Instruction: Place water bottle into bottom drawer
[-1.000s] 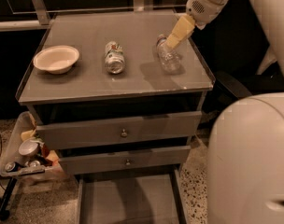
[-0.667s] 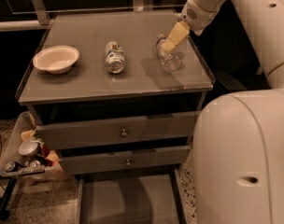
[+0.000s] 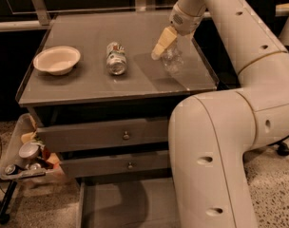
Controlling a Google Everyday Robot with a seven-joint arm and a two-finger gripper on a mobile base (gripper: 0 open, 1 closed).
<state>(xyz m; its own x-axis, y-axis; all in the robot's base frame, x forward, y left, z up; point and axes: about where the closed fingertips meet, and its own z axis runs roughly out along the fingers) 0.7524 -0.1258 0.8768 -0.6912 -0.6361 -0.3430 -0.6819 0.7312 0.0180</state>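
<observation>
We see the gripper (image 3: 159, 47) low over the right side of the cabinet top (image 3: 87, 85), right against the water bottle (image 3: 172, 61), which is on that top and well above the drawers. We cannot tell whether the gripper is clamped on the bottle or merely touching it. To the left, a metal can (image 3: 116, 58) lies on its side, and further left a pale bowl (image 3: 56, 60) stands upright. The two upper drawers (image 3: 101, 136) are shut. The bottom drawer (image 3: 117, 204) is pulled out and shows its grey floor, with the arm covering its right part. A bin (image 3: 22, 161) hanging at the left holds mixed small items.
</observation>
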